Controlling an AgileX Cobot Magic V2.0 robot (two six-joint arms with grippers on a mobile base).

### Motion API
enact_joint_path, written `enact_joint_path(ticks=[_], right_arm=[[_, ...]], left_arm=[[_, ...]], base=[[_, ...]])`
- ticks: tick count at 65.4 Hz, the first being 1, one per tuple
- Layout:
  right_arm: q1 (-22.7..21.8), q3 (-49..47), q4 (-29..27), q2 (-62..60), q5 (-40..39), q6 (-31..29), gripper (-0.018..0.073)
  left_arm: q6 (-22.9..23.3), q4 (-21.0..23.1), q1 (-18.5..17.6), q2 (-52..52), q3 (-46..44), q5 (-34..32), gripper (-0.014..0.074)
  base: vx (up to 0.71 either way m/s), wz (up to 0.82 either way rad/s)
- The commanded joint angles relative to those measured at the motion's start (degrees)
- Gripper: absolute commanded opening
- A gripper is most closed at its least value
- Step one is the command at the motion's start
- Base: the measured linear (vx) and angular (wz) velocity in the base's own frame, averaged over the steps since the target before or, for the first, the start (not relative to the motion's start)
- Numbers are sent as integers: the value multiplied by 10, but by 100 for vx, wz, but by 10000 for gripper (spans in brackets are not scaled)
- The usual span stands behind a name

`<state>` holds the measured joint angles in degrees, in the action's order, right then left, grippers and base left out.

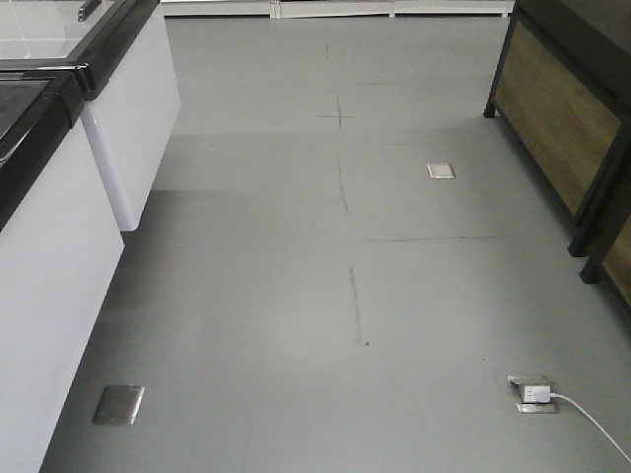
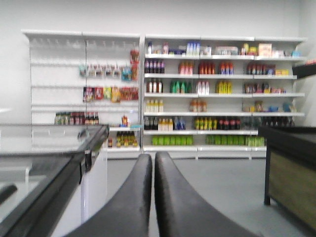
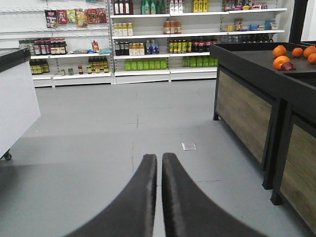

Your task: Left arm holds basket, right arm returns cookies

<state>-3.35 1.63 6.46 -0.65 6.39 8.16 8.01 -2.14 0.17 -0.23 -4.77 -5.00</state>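
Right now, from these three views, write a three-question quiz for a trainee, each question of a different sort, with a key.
1. True or false: the right gripper is wide open.
2. What lies on the black produce stand in the right wrist view? A. oranges B. bottles C. cartons
3. In the front view, what is plugged into the floor socket?
Key: 1. False: its fingers are closed together with nothing between them. 2. A. 3. A white plug with a white cable.
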Motion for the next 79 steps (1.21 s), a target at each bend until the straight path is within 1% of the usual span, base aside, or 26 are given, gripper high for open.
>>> enact_joint_path(ticks=[1,7,12,17,23,26,31,43,55,62,72,79], right_arm=[[0,10,7,-7,-41,-2,-6],[0,10,7,-7,-41,-2,-6],[0,10,7,-7,-41,-2,-6],[0,10,7,-7,-41,-2,-6],[0,10,7,-7,-41,-2,-6],[0,10,7,-7,-41,-2,-6],[0,10,7,-7,-41,-2,-6],[0,10,7,-7,-41,-2,-6],[0,10,7,-7,-41,-2,-6],[0,10,7,-7,-41,-2,-6],[0,10,7,-7,-41,-2,-6],[0,10,7,-7,-41,-2,-6]], left_arm=[[2,6,-1,32,-70,-35,-6],[2,6,-1,81,-128,6,-6],[2,4,-1,131,-170,57,-6],[-4,-8,-1,186,-215,109,-6],[-23,-15,-1,244,-256,162,-6],[-25,-14,-1,271,-270,189,-6],[-23,-12,-1,300,-280,215,-6],[-23,-13,-1,341,-280,221,-6],[-23,-13,-1,342,-280,212,-2],[-23,-13,-1,342,-280,210,14],[-23,-13,-1,342,-280,210,72],[-23,-13,-1,342,-280,211,147]], base=[[0,0],[0,0],[0,0],[0,0],[0,0],[0,0],[0,0],[0,0],[0,0],[0,0],[0,0],[0,0]])
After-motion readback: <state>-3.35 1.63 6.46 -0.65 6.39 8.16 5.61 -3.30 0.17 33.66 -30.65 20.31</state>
